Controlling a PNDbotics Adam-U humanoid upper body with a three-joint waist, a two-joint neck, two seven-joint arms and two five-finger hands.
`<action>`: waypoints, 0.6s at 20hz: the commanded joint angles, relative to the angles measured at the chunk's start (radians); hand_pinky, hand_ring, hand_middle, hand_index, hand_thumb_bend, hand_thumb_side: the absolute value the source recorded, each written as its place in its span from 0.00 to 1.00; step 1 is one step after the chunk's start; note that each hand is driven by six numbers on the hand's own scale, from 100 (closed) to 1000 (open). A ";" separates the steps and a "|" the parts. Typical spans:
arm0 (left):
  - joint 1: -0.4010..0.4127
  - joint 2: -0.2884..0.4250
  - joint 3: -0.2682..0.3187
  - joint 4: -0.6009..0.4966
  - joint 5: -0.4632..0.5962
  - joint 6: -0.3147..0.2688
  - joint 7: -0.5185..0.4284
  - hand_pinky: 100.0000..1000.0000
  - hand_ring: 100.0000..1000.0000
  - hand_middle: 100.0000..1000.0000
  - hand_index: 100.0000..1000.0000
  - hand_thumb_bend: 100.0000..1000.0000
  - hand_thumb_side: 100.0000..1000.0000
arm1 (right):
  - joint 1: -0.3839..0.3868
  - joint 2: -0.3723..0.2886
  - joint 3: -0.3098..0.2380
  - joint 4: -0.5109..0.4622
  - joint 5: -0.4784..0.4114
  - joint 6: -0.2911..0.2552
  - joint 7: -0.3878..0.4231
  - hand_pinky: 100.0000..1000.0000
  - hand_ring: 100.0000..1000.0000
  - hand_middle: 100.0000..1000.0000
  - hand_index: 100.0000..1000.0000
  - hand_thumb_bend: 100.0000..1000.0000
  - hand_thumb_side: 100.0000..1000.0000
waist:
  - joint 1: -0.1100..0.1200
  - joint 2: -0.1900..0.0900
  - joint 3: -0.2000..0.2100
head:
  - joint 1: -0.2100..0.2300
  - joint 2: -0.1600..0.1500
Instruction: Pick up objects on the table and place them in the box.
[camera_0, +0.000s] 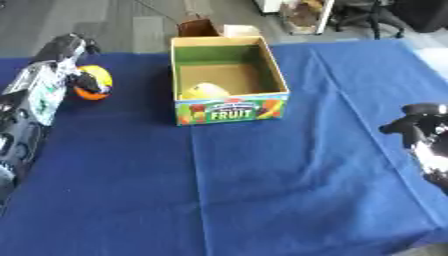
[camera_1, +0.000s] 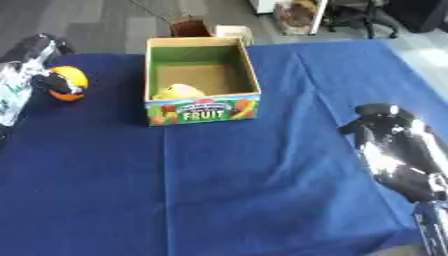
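One orange fruit (camera_0: 93, 82) sits by the open left hand (camera_0: 70, 70) near the tabletop's far left edge. Round, smooth and likely light, it seems best cupped around its middle. Beside it, the box (camera_0: 227, 114) reads "FRUIT" and holds a yellow fruit (camera_0: 204, 91). Right hand (camera_1: 385, 131) idles near the right edge, fingers curled on nothing.

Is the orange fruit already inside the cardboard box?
No, the orange fruit is outside the box, on its left, with the left hand still open round it; only a yellow fruit lies inside.
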 joint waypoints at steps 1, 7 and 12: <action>-0.013 0.030 0.015 0.007 -0.072 0.006 -0.016 0.63 0.57 0.61 0.74 0.72 0.06 | -0.009 -0.022 -0.011 -0.013 0.004 -0.002 -0.003 0.67 0.56 0.44 0.69 0.00 0.00 | 0.000 -0.018 0.000 | -0.006 0.004; -0.010 0.025 0.021 0.035 -0.156 0.023 -0.006 0.45 0.35 0.40 0.60 0.51 0.02 | -0.008 -0.023 -0.012 -0.012 0.003 -0.003 -0.004 0.67 0.56 0.44 0.69 0.00 0.00 | -0.001 -0.019 -0.001 | -0.008 0.004; -0.013 0.023 0.036 0.003 -0.134 0.051 0.114 0.28 0.17 0.22 0.43 0.30 0.00 | -0.007 -0.023 -0.013 -0.012 0.004 -0.003 -0.004 0.67 0.56 0.44 0.69 0.00 0.00 | -0.002 -0.019 0.000 | -0.011 0.004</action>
